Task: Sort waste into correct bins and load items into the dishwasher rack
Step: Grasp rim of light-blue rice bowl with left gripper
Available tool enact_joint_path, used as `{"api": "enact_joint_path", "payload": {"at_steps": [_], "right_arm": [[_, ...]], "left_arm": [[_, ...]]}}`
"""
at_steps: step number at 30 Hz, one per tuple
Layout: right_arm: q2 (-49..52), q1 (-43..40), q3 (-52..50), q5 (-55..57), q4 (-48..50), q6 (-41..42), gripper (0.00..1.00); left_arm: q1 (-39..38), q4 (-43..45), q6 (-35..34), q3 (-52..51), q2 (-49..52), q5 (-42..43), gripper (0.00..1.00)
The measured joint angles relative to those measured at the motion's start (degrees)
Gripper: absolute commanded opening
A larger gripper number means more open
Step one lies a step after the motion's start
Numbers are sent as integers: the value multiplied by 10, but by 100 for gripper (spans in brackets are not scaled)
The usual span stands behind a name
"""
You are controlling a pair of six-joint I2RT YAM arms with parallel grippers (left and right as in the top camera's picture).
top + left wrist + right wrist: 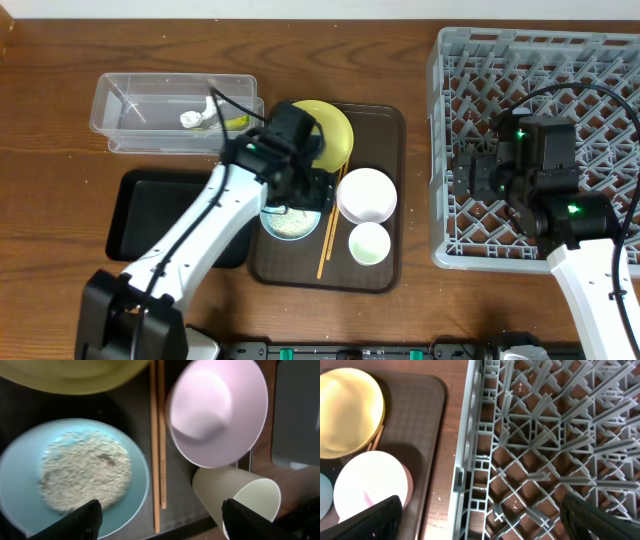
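My left gripper [305,190] is open and empty, low over the light blue bowl [290,222] holding whitish rice scraps [85,467]; its fingers [160,520] straddle the bowl's rim and the wooden chopsticks [157,435]. The yellow plate [335,125], white bowl [367,194] and small white cup [369,243] sit beside it. My right gripper [470,170] is open and empty over the left edge of the grey dishwasher rack [600,60]. The clear tub [130,105] holds a white tissue [193,118] and a greenish wrapper [235,122]. The black tray [140,215] lies below it.
The dishes stand on a dark brown serving tray [385,130] between the bins and the rack. The rack [545,435] has upright pegs. A strip of bare wooden table [455,435] separates the serving tray from the rack.
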Motion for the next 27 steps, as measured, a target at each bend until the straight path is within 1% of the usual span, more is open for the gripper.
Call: {"api": "enact_joint_path", "payload": {"at_steps": [5, 9, 13, 15, 16, 20, 23, 26, 27], "right_arm": [[0, 0, 0, -2, -14, 0, 99], [0, 0, 0, -2, -24, 0, 99], [0, 0, 0, -2, -33, 0, 99], [0, 0, 0, -2, -34, 0, 99], [0, 0, 0, -2, -34, 0, 99], [0, 0, 0, -2, -34, 0, 99], [0, 0, 0, -2, -34, 0, 99], [0, 0, 0, -2, -34, 0, 99], [0, 0, 0, -2, -35, 0, 99]], "left_arm": [[-38, -4, -7, -1, 38, -35, 79], [-49, -3, -23, -2, 68, -57, 77], [-54, -3, -41, -3, 100, -65, 70], [-59, 1, -49, -3, 117, -69, 64], [-61, 4, -52, -4, 123, -70, 63], [-74, 21, -63, -5, 146, -72, 49], [-81, 25, -64, -5, 152, -74, 40], [-84, 25, -63, -5, 152, -75, 38], [-84, 25, -63, -5, 152, -75, 35]]}}
